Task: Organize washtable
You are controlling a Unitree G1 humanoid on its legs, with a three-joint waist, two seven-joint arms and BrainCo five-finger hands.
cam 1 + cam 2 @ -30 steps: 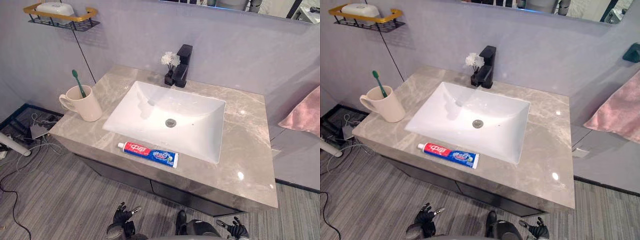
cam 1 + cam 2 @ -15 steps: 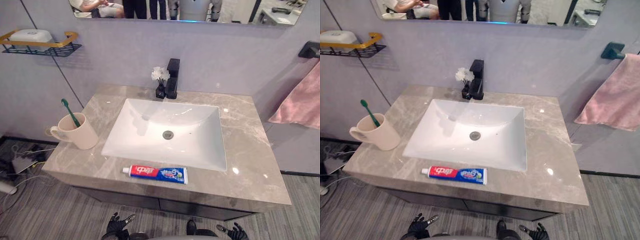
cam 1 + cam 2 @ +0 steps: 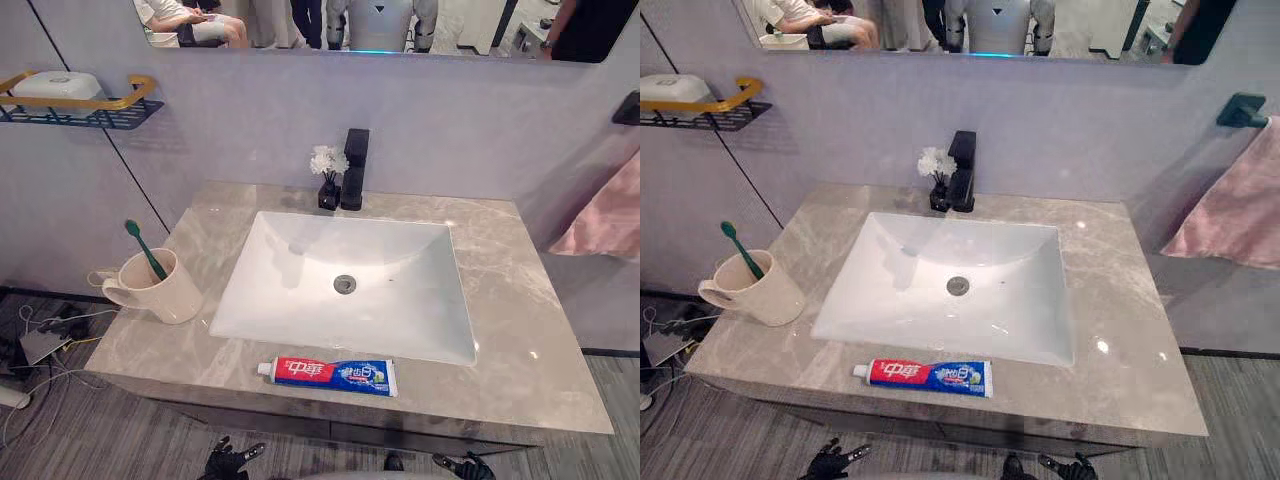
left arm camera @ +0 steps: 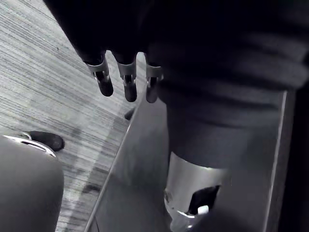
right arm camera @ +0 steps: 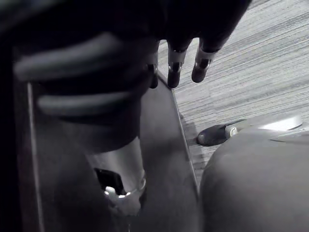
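A red, white and blue toothpaste tube (image 3: 328,374) lies flat on the grey marble countertop (image 3: 520,330), along its front edge before the white sink basin (image 3: 300,300). At the counter's left end a cream mug (image 3: 165,292) stands upright with a green toothbrush (image 3: 146,250) in it. Both hands hang low in front of the cabinet, below the counter. My left hand (image 3: 228,462) is open with straight fingers (image 4: 126,79) and holds nothing. My right hand (image 3: 470,467) is open too, its fingers (image 5: 200,63) empty.
A black tap (image 3: 353,183) and a small dark vase of white flowers (image 3: 327,175) stand behind the basin. A wall shelf (image 3: 80,112) with a soap dish hangs at the upper left. A pink towel (image 3: 610,220) hangs on the right. A mirror reflects people.
The whole picture has shifted: the camera has swung round and now faces the washtable squarely. The tube, the mug and the toothbrush keep their places. Both hands stay low.
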